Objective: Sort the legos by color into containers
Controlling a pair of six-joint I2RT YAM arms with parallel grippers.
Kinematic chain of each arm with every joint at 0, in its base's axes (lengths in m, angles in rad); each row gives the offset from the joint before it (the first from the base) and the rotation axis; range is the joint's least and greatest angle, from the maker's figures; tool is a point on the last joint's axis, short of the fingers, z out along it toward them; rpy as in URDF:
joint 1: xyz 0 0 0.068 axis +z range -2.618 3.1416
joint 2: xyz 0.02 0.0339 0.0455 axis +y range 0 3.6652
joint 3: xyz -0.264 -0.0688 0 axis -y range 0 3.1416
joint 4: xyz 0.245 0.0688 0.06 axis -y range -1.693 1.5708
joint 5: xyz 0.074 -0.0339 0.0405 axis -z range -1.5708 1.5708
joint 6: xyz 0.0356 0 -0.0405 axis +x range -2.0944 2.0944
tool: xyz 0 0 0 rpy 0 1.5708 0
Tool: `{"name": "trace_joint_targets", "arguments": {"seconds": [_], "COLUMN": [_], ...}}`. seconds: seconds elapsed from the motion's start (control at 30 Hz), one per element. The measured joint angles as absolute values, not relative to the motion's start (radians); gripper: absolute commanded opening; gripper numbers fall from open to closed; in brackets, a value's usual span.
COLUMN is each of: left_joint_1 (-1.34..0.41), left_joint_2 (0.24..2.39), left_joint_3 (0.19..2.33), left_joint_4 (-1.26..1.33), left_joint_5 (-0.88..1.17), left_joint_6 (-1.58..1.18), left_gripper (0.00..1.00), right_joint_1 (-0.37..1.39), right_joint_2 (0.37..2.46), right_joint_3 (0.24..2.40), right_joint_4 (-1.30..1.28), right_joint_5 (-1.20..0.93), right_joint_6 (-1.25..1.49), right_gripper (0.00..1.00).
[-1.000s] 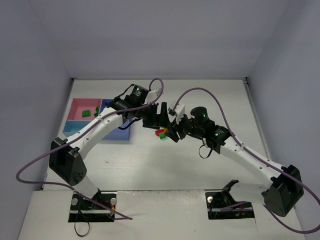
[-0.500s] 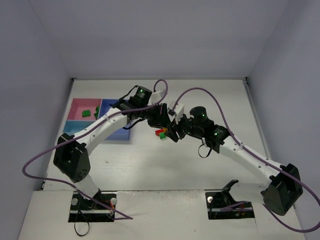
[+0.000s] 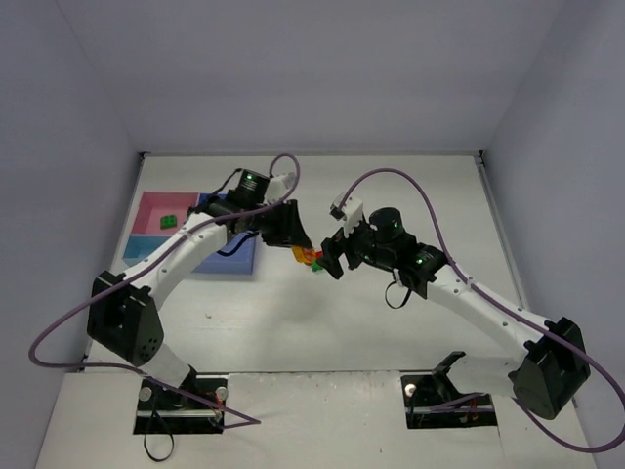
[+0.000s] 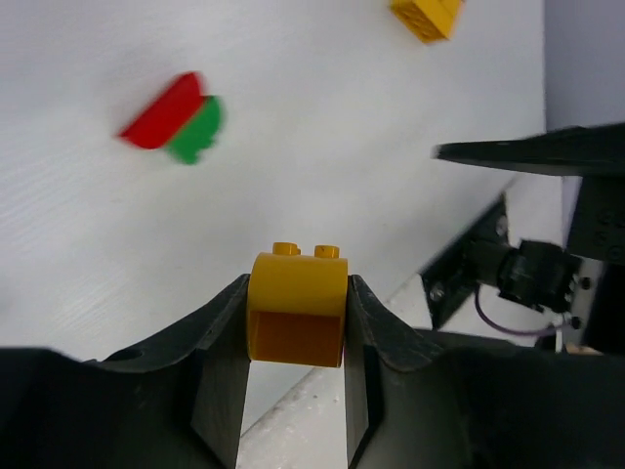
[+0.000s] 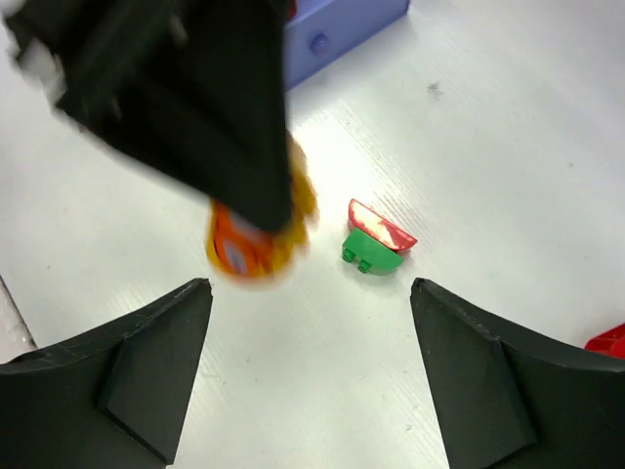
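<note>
Top external: both arms reach in to mid-worktop [image 3: 391, 195], right of the containers [image 3: 156, 210].
Left wrist: left gripper [image 4: 297, 298] pinches a yellow lego [image 4: 297, 313]; red-green pair [image 4: 174, 117] lies beyond on the worktop.
Right wrist: right gripper [image 5: 312, 322] spread wide, the pair ahead of its fingertips, untouched.

In the left wrist view the top edge cuts off a yellow brick [image 4: 426, 15], and the red-green pair [image 4: 173, 117] blurs at upper left. In the right wrist view we see the left gripper [image 5: 266, 210] and the held brick [image 5: 256, 244] smeared; the right edge clips a red brick [image 5: 610, 340].
</note>
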State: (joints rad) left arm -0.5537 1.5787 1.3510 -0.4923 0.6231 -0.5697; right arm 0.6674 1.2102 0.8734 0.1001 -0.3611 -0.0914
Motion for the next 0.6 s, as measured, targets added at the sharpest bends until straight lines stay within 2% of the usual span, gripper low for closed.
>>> {"name": "trace_joint_targets", "arguments": {"seconds": [0.43, 0.6], "left_joint_1": [0.046, 0.174], "left_joint_2": [1.399, 1.422], "left_joint_3": [1.344, 1.327], "left_joint_4": [-0.714, -0.708], "left_joint_5": [0.190, 0.075], "left_joint_6": [-0.448, -0.453], "left_gripper": [0.07, 0.14], "right_joint_1": [0.581, 0.554], "right_joint_2": [1.177, 1.121], "right_joint_3": [0.860, 0.809], "right_joint_4": [0.077, 0.062], "right_joint_5": [-0.207, -0.179], "right_joint_6": [0.084, 0.142], "right_gripper": [0.82, 0.82]}}
